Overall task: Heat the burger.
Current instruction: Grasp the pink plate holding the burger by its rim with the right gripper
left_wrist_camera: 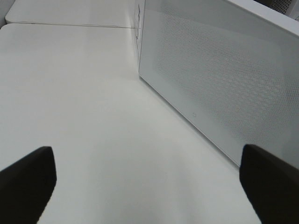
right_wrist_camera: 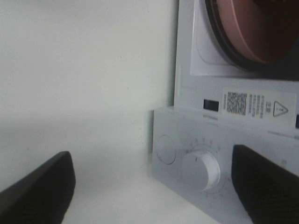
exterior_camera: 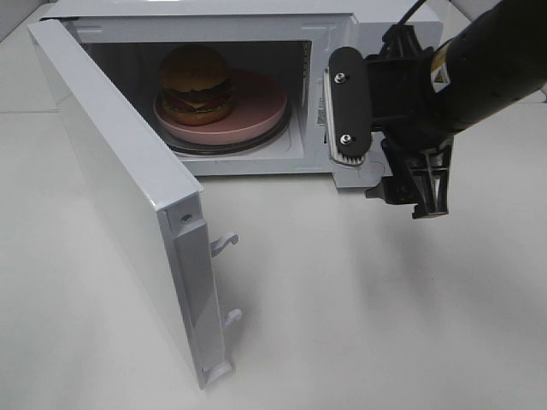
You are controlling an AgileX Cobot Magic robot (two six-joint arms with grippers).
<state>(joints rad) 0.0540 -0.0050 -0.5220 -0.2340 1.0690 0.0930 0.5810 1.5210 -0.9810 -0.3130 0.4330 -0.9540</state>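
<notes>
The burger (exterior_camera: 197,81) sits on a round pink plate (exterior_camera: 256,107) inside the open white microwave (exterior_camera: 214,17). It has a golden-brown bun and red, green and yellow layers. The microwave door (exterior_camera: 128,196) is swung wide open to the left. My right gripper (exterior_camera: 389,175) is open and empty, hovering in front of the microwave's control panel. In the right wrist view the right gripper (right_wrist_camera: 152,186) frames the white dial (right_wrist_camera: 202,170), and the plate's edge (right_wrist_camera: 252,32) shows. My left gripper (left_wrist_camera: 149,186) is open and empty beside the door's outer face (left_wrist_camera: 219,79). The left gripper is out of the exterior high view.
White tabletop (exterior_camera: 359,307) stretches in front of the microwave. The open door's latch hooks (exterior_camera: 224,243) stick out toward the right. A round button (right_wrist_camera: 166,149) sits beside the dial, and a warning label (right_wrist_camera: 254,103) is on the microwave's front frame.
</notes>
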